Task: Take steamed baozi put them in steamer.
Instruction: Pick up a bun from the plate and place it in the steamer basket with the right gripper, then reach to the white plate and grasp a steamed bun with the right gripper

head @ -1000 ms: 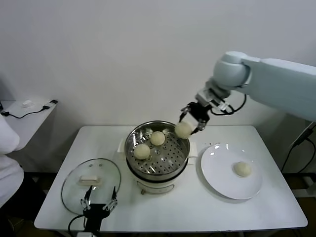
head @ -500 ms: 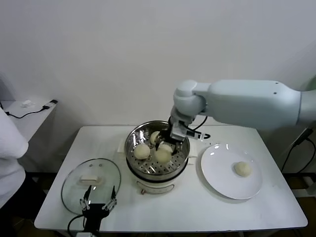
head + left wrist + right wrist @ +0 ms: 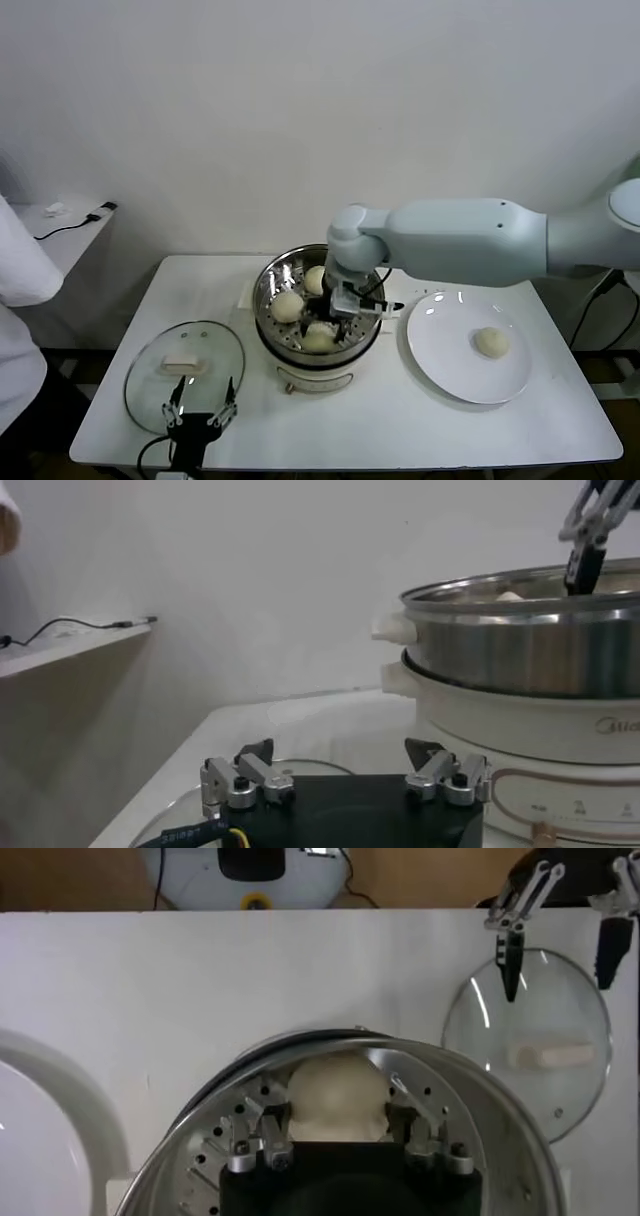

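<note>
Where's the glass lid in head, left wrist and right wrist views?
Head view: lid lies flat on the table, front-left of the steamer, just behind the left end effector.
Left wrist view: only its curved rim shows, low, under the left end effector.
Right wrist view: lid lies past the steamer rim, below the left end effector.
Shared landmark: the steamer.

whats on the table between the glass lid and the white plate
The steamer stands between the glass lid and the white plate, seen in the head view.
</note>
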Motion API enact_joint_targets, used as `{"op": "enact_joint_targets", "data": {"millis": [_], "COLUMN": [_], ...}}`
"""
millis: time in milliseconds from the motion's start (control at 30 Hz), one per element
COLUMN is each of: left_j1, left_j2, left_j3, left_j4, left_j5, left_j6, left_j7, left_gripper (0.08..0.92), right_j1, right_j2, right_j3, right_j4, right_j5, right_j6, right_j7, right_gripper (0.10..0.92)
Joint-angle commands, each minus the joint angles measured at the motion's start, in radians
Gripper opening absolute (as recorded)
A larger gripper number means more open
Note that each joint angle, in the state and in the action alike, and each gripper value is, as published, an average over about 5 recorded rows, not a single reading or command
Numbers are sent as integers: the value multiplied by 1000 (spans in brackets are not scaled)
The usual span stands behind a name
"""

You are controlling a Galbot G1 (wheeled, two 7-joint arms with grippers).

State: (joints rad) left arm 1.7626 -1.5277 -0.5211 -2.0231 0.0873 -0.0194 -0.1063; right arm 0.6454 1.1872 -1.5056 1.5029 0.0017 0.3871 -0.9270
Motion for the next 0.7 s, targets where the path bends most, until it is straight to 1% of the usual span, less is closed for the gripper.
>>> {"op": "enact_joint_targets", "data": {"millis": [33, 167, 267, 400, 467, 567, 700], "left_j1": [-1, 1, 3, 5, 5, 5, 4], "left_j2": [-1, -1, -1, -4, -6, -6, -4], "left_j3": [3, 3, 3, 6, 8, 13, 18], "left_j4": [3, 1, -2, 0, 1, 3, -1], "left_j5": [5, 7, 9, 16, 18, 18, 17], "left_j6": [-2, -2, -3, -6, -7, -7, -8], "left_j7": [-1, -1, -1, -2, -3, -3, -2], "left_gripper": [823, 823, 823, 823, 823, 823, 823], "right_j1": [-47, -13, 42, 137, 186, 248, 303], "right_j2": [20, 2, -23, -89, -138, -221, -335], "right_j3": [1, 19, 36, 42, 32, -12, -84], "right_j4": [-29, -26, -26, -30, -46, -99, -202], "right_j5": [-46, -36, 8, 117, 196, 332, 419], "right_j6": [15, 31, 57, 56, 11, -125, -269], "right_j7": [57, 55, 14, -97, -162, -216, -245], "right_gripper": [712, 800, 820, 822, 823, 823, 823]}}
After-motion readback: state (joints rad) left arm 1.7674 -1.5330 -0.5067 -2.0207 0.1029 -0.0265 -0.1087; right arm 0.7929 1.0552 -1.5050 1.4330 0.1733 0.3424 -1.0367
